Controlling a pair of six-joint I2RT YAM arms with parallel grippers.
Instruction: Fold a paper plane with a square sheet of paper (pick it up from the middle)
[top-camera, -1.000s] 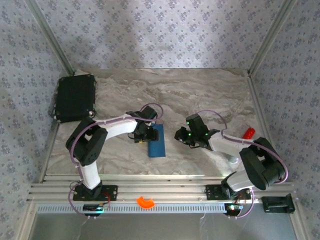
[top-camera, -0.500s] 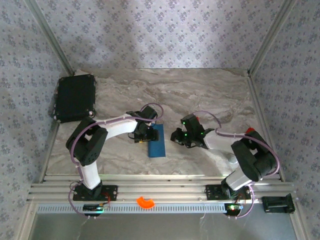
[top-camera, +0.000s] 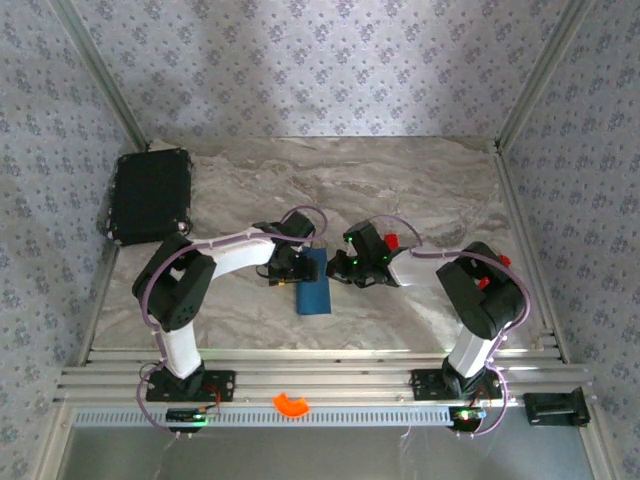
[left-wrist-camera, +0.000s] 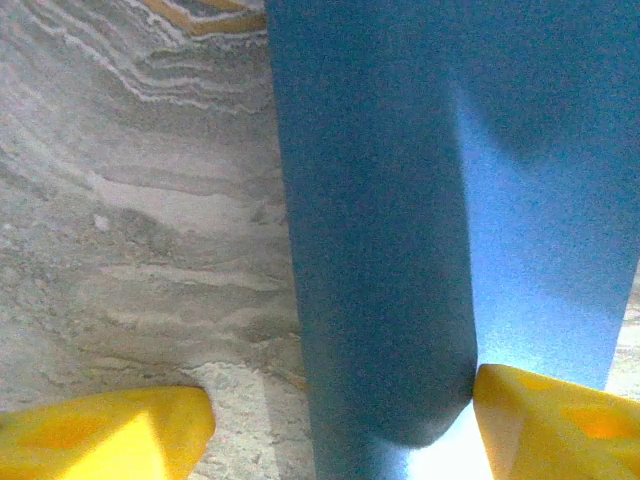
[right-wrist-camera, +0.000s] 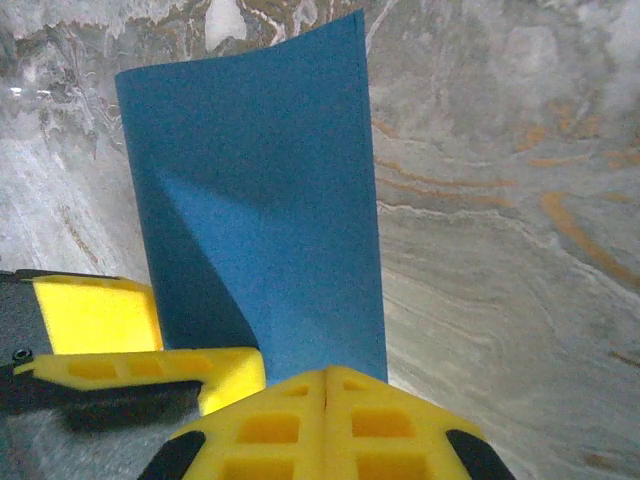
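Note:
The square sheet of paper (top-camera: 314, 283) lies folded into a dark blue strip at the table's middle. My left gripper (top-camera: 288, 270) stands open at its upper left edge. In the left wrist view the paper (left-wrist-camera: 420, 200) runs up between the yellow fingertips (left-wrist-camera: 110, 435), and the left gripper (left-wrist-camera: 340, 432) straddles its folded edge. My right gripper (top-camera: 338, 268) is shut at the paper's upper right edge. In the right wrist view its closed tips (right-wrist-camera: 327, 378) touch the near edge of the paper (right-wrist-camera: 270, 200). The sheet curves up slightly there, and the left gripper's fingers (right-wrist-camera: 95, 315) sit to its left.
A black case (top-camera: 151, 195) lies at the table's back left corner. An orange curved piece (top-camera: 291, 404) rests on the metal rail in front of the arm bases. Patterned walls and slanted frame posts close in the sides.
My right arm swung left across the table until its tips reached the paper's right edge, and its jaws closed fully. The left gripper and the paper stayed put.

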